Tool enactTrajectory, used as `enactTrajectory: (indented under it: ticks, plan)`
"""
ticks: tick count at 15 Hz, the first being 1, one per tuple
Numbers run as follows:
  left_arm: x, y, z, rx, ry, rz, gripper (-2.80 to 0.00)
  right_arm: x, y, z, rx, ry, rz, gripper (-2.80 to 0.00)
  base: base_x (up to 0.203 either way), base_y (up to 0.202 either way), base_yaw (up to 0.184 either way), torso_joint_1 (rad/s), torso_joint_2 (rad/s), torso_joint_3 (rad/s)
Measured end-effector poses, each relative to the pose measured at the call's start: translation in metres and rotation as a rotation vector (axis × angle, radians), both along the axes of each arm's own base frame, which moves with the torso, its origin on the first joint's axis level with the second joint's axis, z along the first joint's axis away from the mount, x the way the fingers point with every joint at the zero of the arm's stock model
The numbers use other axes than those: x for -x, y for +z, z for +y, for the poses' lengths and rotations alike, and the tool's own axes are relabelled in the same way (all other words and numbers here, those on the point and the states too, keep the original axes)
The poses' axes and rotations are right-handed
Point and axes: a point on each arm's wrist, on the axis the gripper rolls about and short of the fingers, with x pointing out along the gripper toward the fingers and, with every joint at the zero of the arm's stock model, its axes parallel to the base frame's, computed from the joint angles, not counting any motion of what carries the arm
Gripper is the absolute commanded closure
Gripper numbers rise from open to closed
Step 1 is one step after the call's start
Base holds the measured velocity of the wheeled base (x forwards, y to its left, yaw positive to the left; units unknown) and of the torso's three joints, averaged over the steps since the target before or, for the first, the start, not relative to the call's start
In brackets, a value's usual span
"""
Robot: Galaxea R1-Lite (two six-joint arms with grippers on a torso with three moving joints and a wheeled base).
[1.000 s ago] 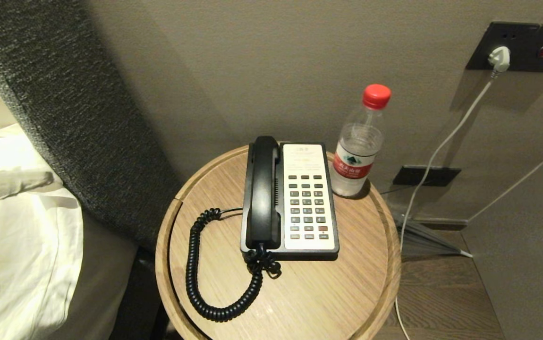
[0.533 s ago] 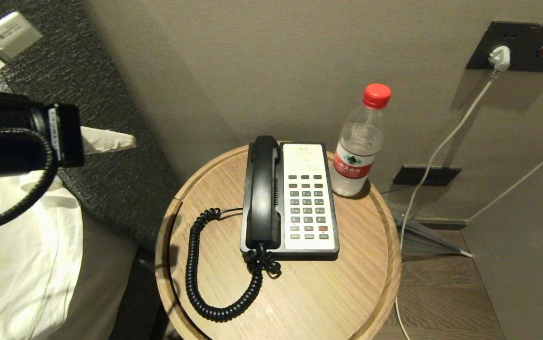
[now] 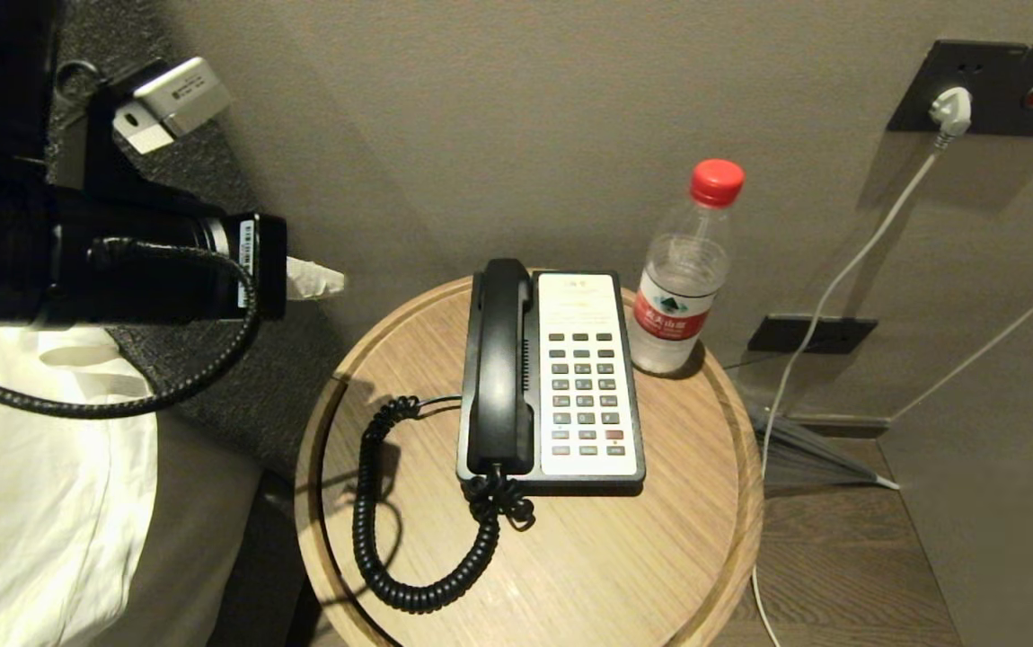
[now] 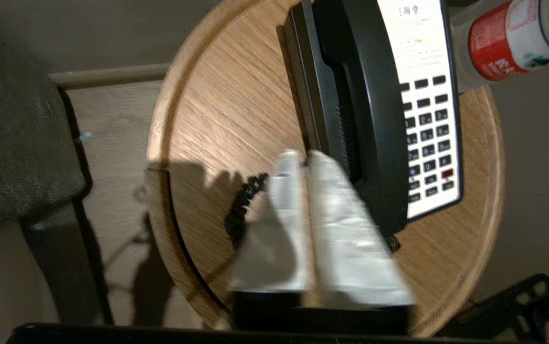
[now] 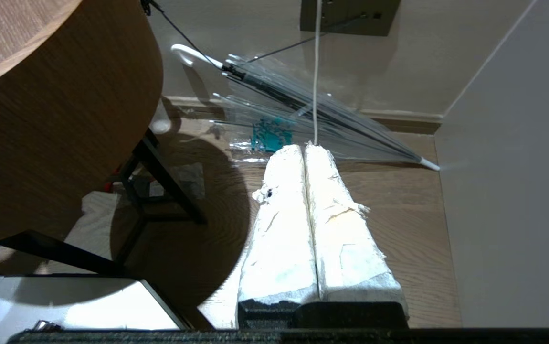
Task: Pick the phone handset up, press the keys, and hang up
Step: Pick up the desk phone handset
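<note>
With the phone handset (image 3: 500, 364) seated in its cradle on the phone base (image 3: 584, 377) at the table's centre, the left gripper (image 3: 319, 280), nearly closed at its ten o'clock, should widen, align across the handset's midsection, then descend.

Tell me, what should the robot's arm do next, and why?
Probably move the left gripper over the phone handset and open it. The handset lies in its cradle untouched, the gripper is off to the table's left, and its fingers are almost together.
</note>
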Motion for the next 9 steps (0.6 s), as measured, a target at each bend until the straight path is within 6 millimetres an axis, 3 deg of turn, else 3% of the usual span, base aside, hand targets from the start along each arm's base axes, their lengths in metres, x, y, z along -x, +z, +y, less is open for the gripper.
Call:
enactTrajectory:
  ticks: [3,9]
  plan:
    - [-0.007,0.013,-0.028,0.015,-0.036,0.014,-2.8,0.0,0.0,0.0,0.0,-0.001,0.0,0.0,0.0,0.0,0.0,0.0,0.0,0.0]
    - [-0.02,0.004,-0.059,-0.036,-0.048,0.036,-2.8,0.0,0.0,0.0,0.0,0.0,0.0,0.0,0.0,0.0,0.0,0.0,0.0,0.0]
